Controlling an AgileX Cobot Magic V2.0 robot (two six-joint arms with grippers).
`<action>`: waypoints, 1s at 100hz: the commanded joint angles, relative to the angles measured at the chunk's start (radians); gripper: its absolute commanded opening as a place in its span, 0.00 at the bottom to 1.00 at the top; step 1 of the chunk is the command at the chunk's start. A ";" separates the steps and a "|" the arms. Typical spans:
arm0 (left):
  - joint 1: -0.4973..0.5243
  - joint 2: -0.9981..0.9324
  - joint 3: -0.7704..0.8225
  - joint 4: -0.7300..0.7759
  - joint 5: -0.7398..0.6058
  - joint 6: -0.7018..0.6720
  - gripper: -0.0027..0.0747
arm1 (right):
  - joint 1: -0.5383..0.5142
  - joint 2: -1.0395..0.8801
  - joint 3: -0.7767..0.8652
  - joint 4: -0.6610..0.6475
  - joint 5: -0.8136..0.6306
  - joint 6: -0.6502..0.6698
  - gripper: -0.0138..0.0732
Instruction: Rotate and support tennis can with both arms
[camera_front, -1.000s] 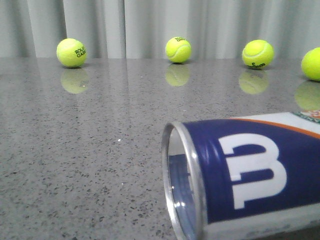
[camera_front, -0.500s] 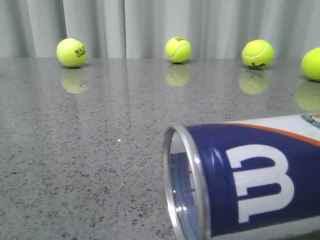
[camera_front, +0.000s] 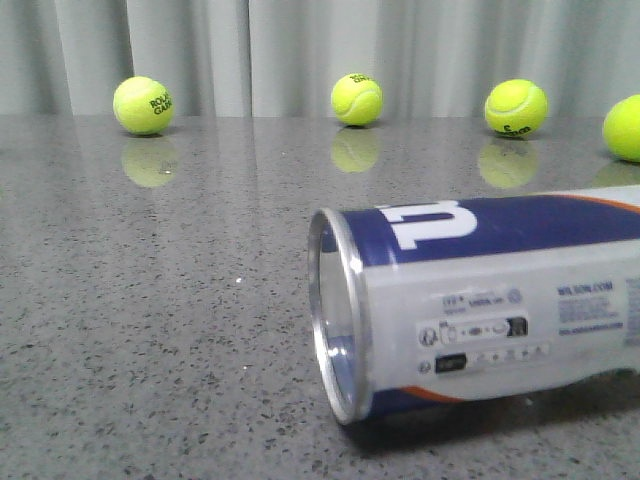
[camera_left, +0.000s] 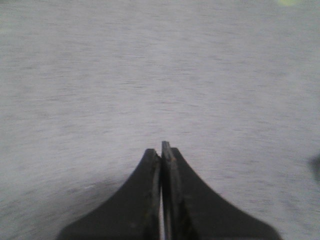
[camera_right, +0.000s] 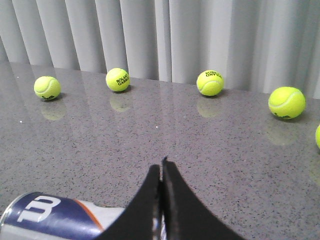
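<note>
The tennis can (camera_front: 480, 300) lies on its side on the grey table at the front right, its silver-rimmed open end toward the left. Its navy band with the white "W" is turned to the top and the white label with small print faces the camera. It also shows in the right wrist view (camera_right: 55, 217), partly hidden behind the fingers. My right gripper (camera_right: 161, 165) is shut and empty, with the can beside and under it; contact cannot be told. My left gripper (camera_left: 161, 149) is shut and empty over bare table. Neither gripper shows in the front view.
Several yellow tennis balls stand along the back of the table before a grey curtain: one at the far left (camera_front: 143, 105), one in the middle (camera_front: 357, 99), one to the right (camera_front: 515, 108), one at the right edge (camera_front: 624, 128). The grey speckled tabletop (camera_front: 160, 300) spreads left of the can.
The can has rolled about its long axis: the "W" has gone from the camera-facing side up to the top, and the white label now faces the camera. The balls have not moved.
</note>
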 joint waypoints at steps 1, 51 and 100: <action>0.002 0.050 -0.042 -0.242 -0.020 0.147 0.01 | -0.005 0.011 -0.023 -0.006 -0.071 -0.004 0.09; 0.002 0.411 -0.042 -0.872 0.226 0.532 0.54 | -0.005 0.011 -0.023 -0.006 -0.070 -0.004 0.09; -0.139 0.741 -0.150 -0.966 0.275 0.540 0.54 | -0.005 0.011 -0.023 -0.006 -0.070 -0.004 0.09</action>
